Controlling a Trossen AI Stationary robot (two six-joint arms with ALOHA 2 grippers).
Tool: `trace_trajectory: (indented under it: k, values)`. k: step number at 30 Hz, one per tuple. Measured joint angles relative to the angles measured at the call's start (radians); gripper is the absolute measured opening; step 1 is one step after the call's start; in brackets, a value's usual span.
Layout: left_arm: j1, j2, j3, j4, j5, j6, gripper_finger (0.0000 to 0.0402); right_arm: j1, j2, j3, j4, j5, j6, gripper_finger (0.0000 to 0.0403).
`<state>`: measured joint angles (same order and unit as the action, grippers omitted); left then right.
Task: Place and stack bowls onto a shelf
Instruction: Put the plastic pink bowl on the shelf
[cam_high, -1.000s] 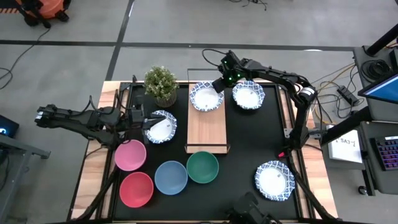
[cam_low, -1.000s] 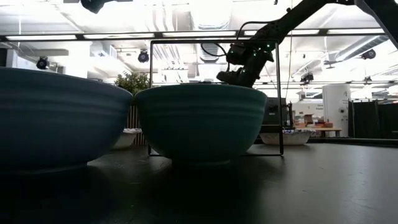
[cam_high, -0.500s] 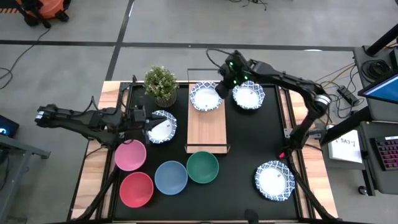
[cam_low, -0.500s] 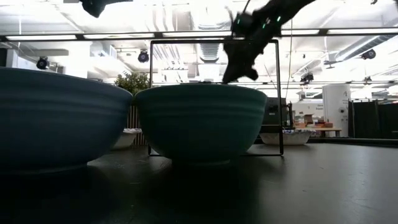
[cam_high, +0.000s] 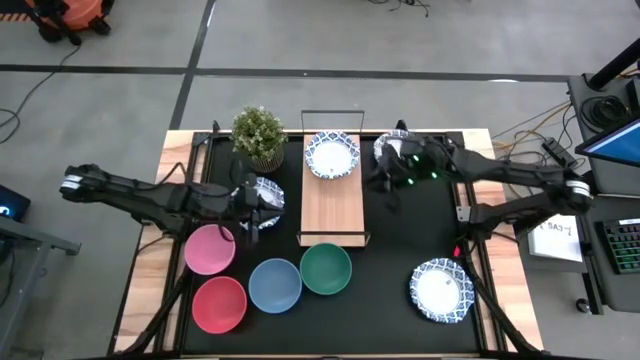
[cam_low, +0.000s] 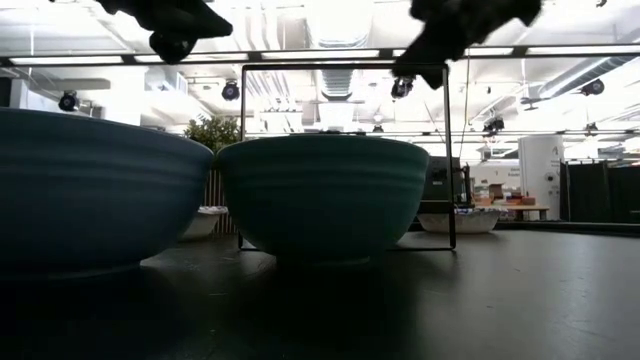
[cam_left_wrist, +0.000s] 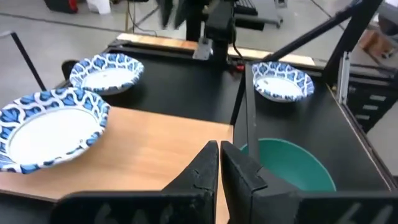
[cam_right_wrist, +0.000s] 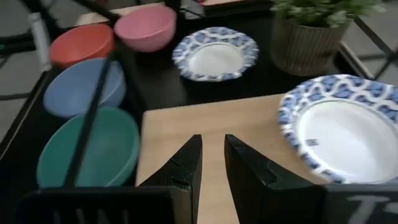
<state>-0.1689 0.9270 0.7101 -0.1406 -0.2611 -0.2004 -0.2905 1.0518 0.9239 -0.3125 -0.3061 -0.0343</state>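
From above, the shelf (cam_high: 333, 196) stands in the middle of the black mat (cam_high: 400, 250), and one patterned bowl (cam_high: 332, 155) sits on its far end; the rest of the board is bare. The left gripper (cam_high: 252, 212) hangs over a second patterned bowl (cam_high: 268, 194) just left of the shelf, and its arm covers part of that bowl. The right gripper (cam_high: 383, 180) is just right of the shelf, beside a third patterned bowl (cam_high: 396, 148) that its arm partly hides. A fourth patterned bowl (cam_high: 441, 290) lies well apart, near the right front corner. The pink bowl (cam_high: 210, 249), red bowl (cam_high: 219, 304), blue bowl (cam_high: 275, 285) and green bowl (cam_high: 325, 268) are grouped at the front left, the green one just in front of the shelf. A plant (cam_high: 259, 134) stands at the back, left of the shelf. The wrist views show what the high view does not: the left gripper (cam_left_wrist: 219, 163) has its jaws fully closed with nothing between them, and the right gripper (cam_right_wrist: 212, 158) has its jaws a small way apart, also holding nothing. The low view is mostly blocked by the green bowl (cam_low: 322, 195) and blue bowl (cam_low: 95, 190); the wire frame (cam_low: 445, 150) of the shelf shows above them, and both grippers are dark shapes at the top.
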Motion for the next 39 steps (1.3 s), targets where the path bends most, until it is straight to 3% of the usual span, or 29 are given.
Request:
trace_trajectory:
  k: [5,8,14,19,24,29,34,39]
  values:
    - [0.0,0.036,0.06,-0.101,0.002,-0.083,0.0,0.042,-0.127,-0.174,0.124,0.0,-0.018,0.0059]
    - [0.0,0.074,0.155,-0.283,0.03,-0.187,0.0,0.052,-0.184,-0.265,0.215,0.0,-0.003,0.0059]
    - [-0.02,0.21,0.322,-0.732,0.293,-0.521,0.0,0.055,-0.26,-0.381,0.333,0.0,0.015,0.0059]
    - [-0.112,0.303,0.355,-0.908,0.469,-0.729,0.0,0.055,-0.289,-0.423,0.355,0.0,0.01,0.0059]
    - [-0.206,0.361,0.355,-1.044,0.477,-0.861,0.0017,0.055,-0.29,-0.43,0.355,0.0,-0.02,0.0059]
    - [-0.216,0.406,0.355,-1.091,0.417,-0.986,0.0073,0.055,-0.291,-0.418,0.346,-0.017,-0.017,0.0059]
    - [-0.216,0.47,0.35,-1.091,0.372,-0.998,0.0123,0.06,-0.29,-0.422,0.307,-0.019,-0.011,0.0059]
    - [-0.216,0.546,0.341,-1.102,0.353,-1.02,0.0129,0.06,-0.292,-0.422,0.31,-0.019,-0.011,0.0059]
